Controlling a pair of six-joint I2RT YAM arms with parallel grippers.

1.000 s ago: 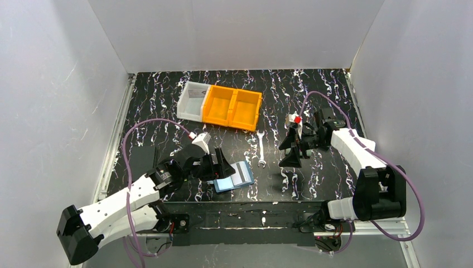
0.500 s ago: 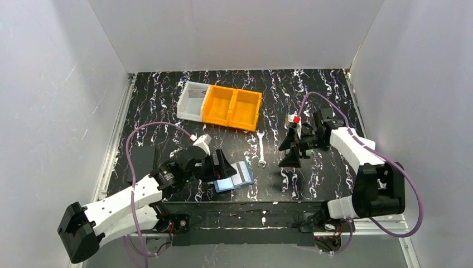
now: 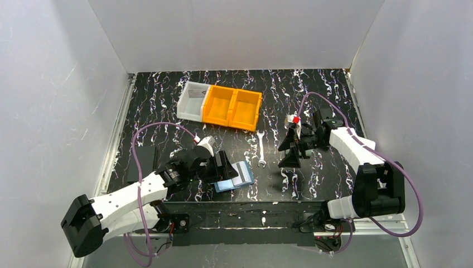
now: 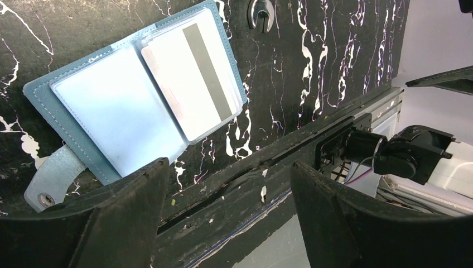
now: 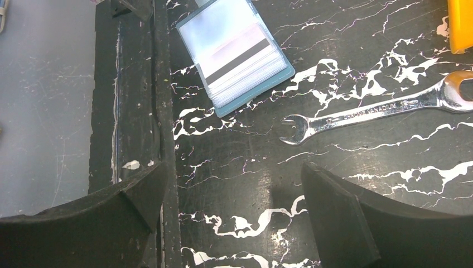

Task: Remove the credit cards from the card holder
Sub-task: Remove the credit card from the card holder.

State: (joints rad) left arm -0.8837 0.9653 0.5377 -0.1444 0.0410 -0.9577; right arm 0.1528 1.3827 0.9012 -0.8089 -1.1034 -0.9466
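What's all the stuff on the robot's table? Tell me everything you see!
card holder: one, blue, lying open near the table's front
credit cards: small stack, number unclear, white with a grey stripe, in one clear pocket of the holder
wrench: one, silver, middle of the table, right of the holder
orange bins: two, orange, side by side at the back
white bin: one, white, just left of the orange bins
table: one, black with white veins
left pincer: one, black, open and empty, by the holder
right pincer: one, black, open and empty, right of the wrench
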